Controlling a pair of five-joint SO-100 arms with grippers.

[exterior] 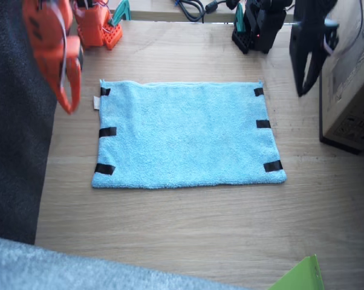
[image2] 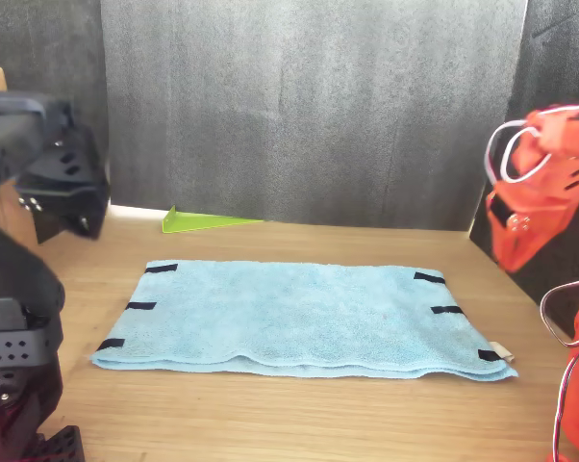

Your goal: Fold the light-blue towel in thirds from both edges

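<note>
Evidently no fold is starting yet: the fluffy sky-blue rectangular terry towel [exterior: 185,134] is lying flat on the wooden table [exterior: 188,229], below and between the orange right gripper [exterior: 68,99] and black left gripper [exterior: 307,75], both hovering empty. Jaw openings I cannot tell. Next, each should be descending onto its nearest black-taped edge [exterior: 104,132].

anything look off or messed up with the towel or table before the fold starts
Nothing stands out. The light-blue towel lies flat and unfolded on the table, with black tape strips on both short edges. Both arms hang clear of it.

Table [exterior: 188,223] open round towel [exterior: 185,136]; cardboard box [exterior: 351,78] maybe crowds left arm.
</note>
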